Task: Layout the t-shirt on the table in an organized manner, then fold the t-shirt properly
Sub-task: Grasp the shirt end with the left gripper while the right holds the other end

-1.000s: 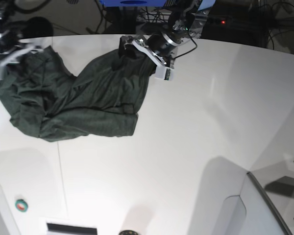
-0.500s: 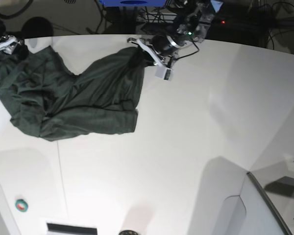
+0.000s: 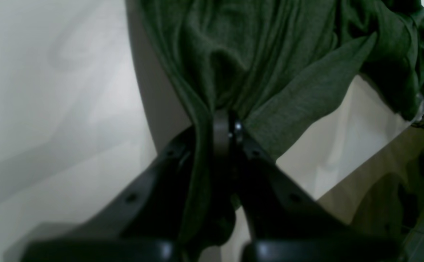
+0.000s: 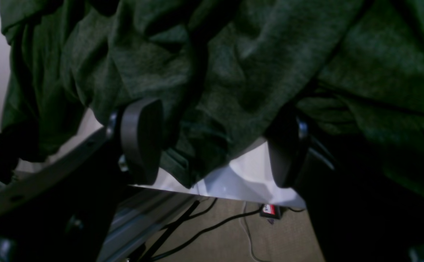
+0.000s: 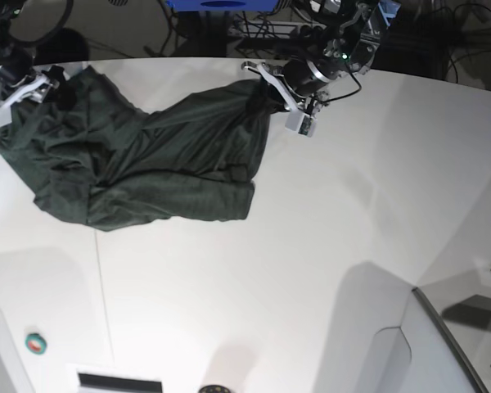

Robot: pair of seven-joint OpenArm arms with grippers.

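Left claw (image 3: 225, 131) pinches the green t-shirt (image 5: 147, 164) on the bench (image 5: 311, 246); right claw (image 4: 212, 145) gapes around its hem

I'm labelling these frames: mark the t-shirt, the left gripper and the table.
t-shirt (image 5: 159, 164), base view, on the wrinkled middle of the cloth.
left gripper (image 3: 223, 129), left wrist view, at the fingertips pinched on the cloth.
table (image 5: 327, 246), base view, on bare white top beside the shirt.

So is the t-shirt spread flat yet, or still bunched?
Still bunched. The t-shirt lies wrinkled on the table, its lower part doubled over in folds, one end pinched in the left gripper.
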